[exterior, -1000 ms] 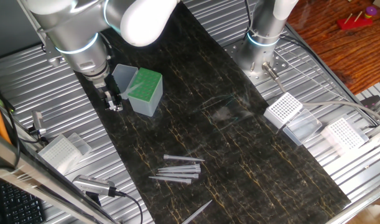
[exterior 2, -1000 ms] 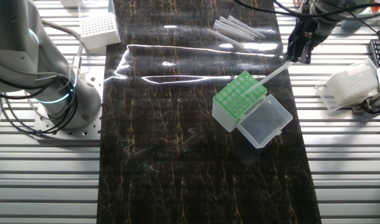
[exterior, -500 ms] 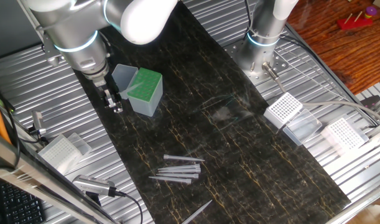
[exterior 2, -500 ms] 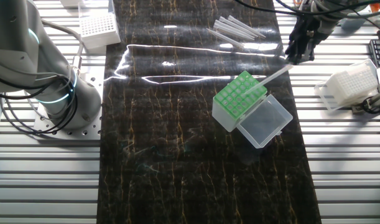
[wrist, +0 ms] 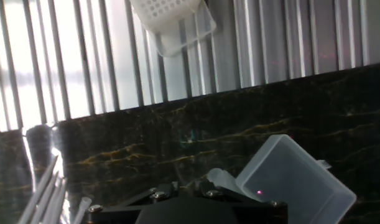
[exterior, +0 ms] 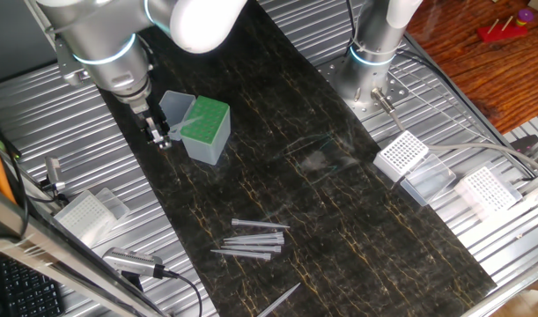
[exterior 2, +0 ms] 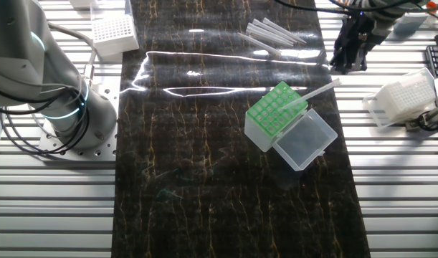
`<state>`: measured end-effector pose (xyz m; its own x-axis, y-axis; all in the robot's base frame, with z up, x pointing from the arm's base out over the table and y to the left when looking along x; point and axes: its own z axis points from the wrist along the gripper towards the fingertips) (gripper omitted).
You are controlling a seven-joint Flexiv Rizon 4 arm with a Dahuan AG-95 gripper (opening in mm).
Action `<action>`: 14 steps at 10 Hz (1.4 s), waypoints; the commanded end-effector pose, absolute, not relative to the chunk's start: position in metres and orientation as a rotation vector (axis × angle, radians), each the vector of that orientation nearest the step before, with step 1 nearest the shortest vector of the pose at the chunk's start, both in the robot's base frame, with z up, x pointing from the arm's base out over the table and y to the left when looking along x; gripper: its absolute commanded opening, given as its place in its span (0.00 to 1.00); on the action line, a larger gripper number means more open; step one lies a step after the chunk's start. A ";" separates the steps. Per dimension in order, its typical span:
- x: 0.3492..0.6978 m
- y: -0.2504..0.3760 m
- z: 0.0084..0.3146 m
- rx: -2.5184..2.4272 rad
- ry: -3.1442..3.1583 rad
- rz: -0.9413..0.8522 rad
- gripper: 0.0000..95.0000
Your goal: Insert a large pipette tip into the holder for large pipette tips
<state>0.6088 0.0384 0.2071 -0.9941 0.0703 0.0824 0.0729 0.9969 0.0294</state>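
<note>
One long, slender, tapered translucent grey-white plastic pipette tip (exterior 2: 313, 92) leans at a slant, narrow end in a hole near the middle of the boxy holder with bright green perforated top and translucent grey-blue body (exterior 2: 274, 113), wide end sticking out toward 2 o'clock, apart from the gripper. Black two-finger gripper (exterior 2: 350, 60) hangs near the tip's wide end, at 1 o'clock of the holder; nothing seen between its fingers, but whether they stand apart or together I cannot tell. Holder's hinged clear plastic lid (exterior 2: 305, 140) lies open flat at 4 o'clock of the green top, on the dark marble-patterned mat with gold veins (exterior 2: 204, 165). Mat covers the ribbed aluminium tabletop (exterior 2: 54, 208).

Loose bunch of similar translucent tapered tips (exterior 2: 272, 34) lies flat on the mat at 12 o'clock of the holder, fanned out. In one fixed view the same bunch (exterior: 251, 239) sits at 6 o'clock of the holder (exterior: 204, 129), gripper (exterior: 157, 134) just beside the holder's 9 o'clock side.

White-grid rack with clear lid (exterior 2: 112, 30) at far 10 o'clock, next to the grey cylindrical robot base (exterior 2: 61, 107). Another white-grid rack (exterior 2: 401, 99) at 3 o'clock, off the mat.

Hand view: clear lid (wrist: 295, 174) at 5 o'clock, glossy and rounded at the corners; tips (wrist: 43, 193) at 8 o'clock; white-grid rack (wrist: 174, 22) at 12 o'clock on the ribbed metal.
</note>
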 end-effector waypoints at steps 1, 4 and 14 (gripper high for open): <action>0.608 0.036 0.209 -0.082 -3.055 -0.054 0.20; 0.604 0.031 0.207 -0.071 -3.065 -0.063 0.20; 0.604 0.035 0.199 -0.040 -3.078 -0.168 0.20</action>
<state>0.6037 0.0346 0.1986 -0.9979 0.0255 0.0595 0.0319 0.9935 0.1089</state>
